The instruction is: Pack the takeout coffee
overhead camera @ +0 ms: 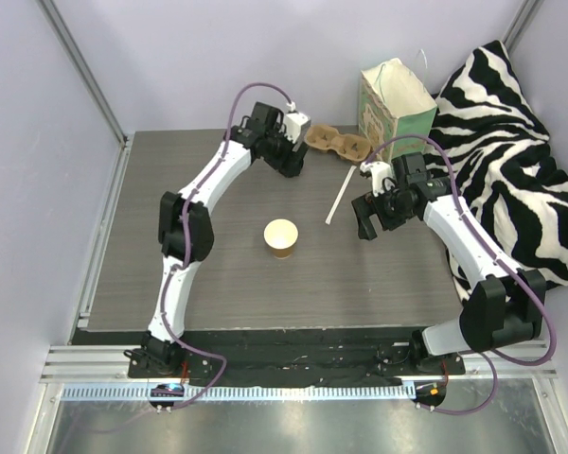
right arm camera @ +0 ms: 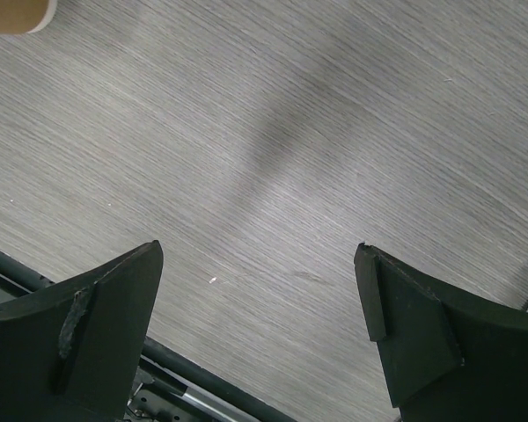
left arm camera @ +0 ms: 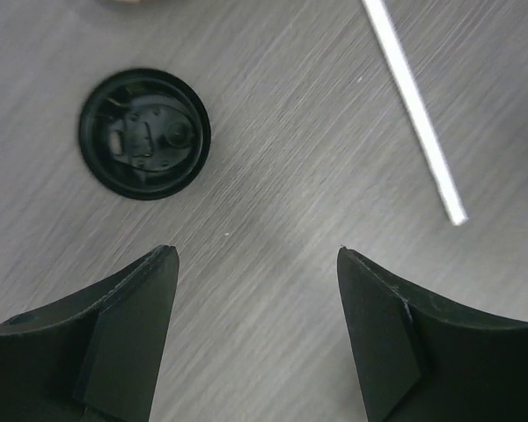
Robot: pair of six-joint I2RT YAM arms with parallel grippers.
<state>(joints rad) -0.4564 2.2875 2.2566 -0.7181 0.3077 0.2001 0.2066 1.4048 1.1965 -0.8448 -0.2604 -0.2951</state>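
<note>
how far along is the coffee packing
Done: nothing packed. The cup stands open mid-table; the lid lies apart from it, near the straw. In hand: nothing. The left claw hovers open by the lid, and the right claw is open and empty. To do: lid on, then probably cup into the carrier or bag.

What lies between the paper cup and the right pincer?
In the top view, only the near tip of the white straw lies between cup and right pincer; otherwise bare table.
</note>
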